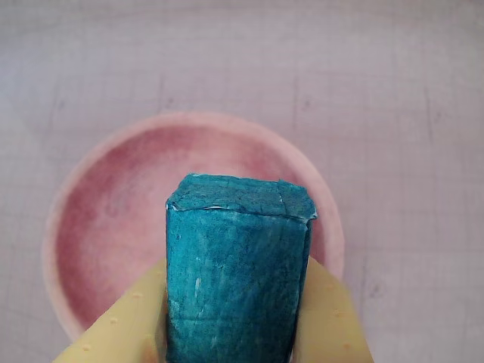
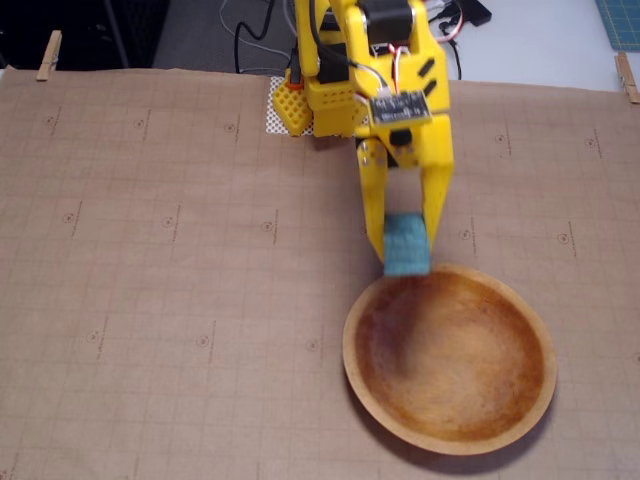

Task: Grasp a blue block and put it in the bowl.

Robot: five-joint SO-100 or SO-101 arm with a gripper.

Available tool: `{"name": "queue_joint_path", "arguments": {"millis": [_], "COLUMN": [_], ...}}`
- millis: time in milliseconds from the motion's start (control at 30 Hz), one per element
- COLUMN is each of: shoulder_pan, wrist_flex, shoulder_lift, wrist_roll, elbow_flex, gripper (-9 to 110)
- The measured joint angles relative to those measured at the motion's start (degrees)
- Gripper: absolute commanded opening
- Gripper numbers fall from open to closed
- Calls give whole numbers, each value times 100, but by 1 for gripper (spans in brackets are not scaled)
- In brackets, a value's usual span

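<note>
The blue block (image 1: 238, 272) fills the lower middle of the wrist view, a teal rough-surfaced piece clamped between two yellow fingers (image 1: 125, 321). In the fixed view my gripper (image 2: 405, 248) is shut on the blue block (image 2: 405, 247), which hangs just over the far-left rim of the bowl (image 2: 352, 350). The bowl is round, shallow and wooden, orange-brown inside with a tan rim. In the wrist view the bowl (image 1: 113, 204) lies beyond and below the block and looks empty.
Brown gridded paper (image 2: 150, 250) covers the table. The yellow arm base (image 2: 330, 90) stands at the top centre with cables behind it. Wooden clips (image 2: 47, 55) hold the paper at the far corners.
</note>
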Motion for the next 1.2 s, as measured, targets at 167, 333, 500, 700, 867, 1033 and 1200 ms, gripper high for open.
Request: {"name": "queue_joint_path", "arguments": {"millis": [167,333,500,700,867,1033,1200], "shoulder_pan": [-26,-185,-360,-571,-659,-659,-650], "wrist_flex": [-404,-712,-826,-826,-826,-826,-826], "shoulder_lift": [-589,-1134,-1863,-2566,-3120,-3639,-4104], "wrist_roll": [-88,-123,-132,-132,-132,-132,-132], "elbow_flex": [0,-97,-457,-967,-1477,-1995,-2461], "gripper": [1,1,1,1,1,1,1]}}
